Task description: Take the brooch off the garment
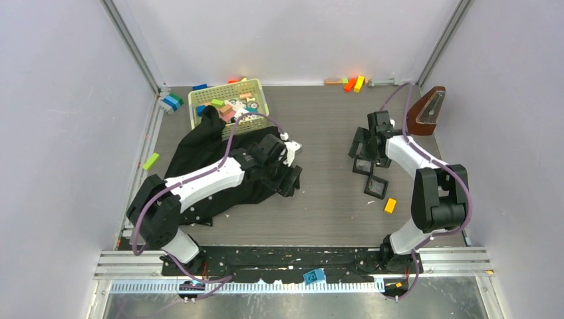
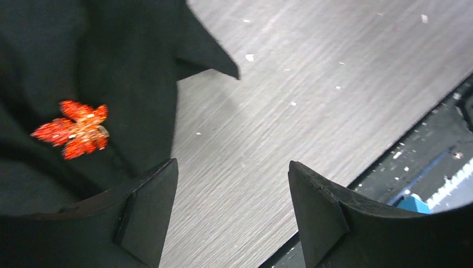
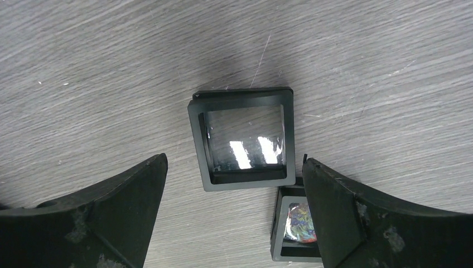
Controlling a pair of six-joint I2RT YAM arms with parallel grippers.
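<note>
The black garment [image 1: 206,166] lies crumpled at the left of the table, and my left arm reaches over it. In the left wrist view the orange-red, leaf-shaped brooch [image 2: 72,129] sits on the garment [image 2: 111,67], up and left of my left finger. My left gripper [image 2: 231,184] is open and empty over bare table beside the garment's edge; it also shows in the top view [image 1: 287,166]. The brooch is hidden in the top view. My right gripper [image 1: 374,141] is open and empty [image 3: 234,190] above small square black frames [image 3: 244,139].
A green basket [image 1: 229,103] of toys stands behind the garment. Blue blocks [image 1: 171,102] and a green block [image 1: 151,161] lie at the left. Coloured blocks [image 1: 352,83] lie at the back wall. An orange block [image 1: 390,205] and a brown wedge-shaped object [image 1: 427,111] are at the right.
</note>
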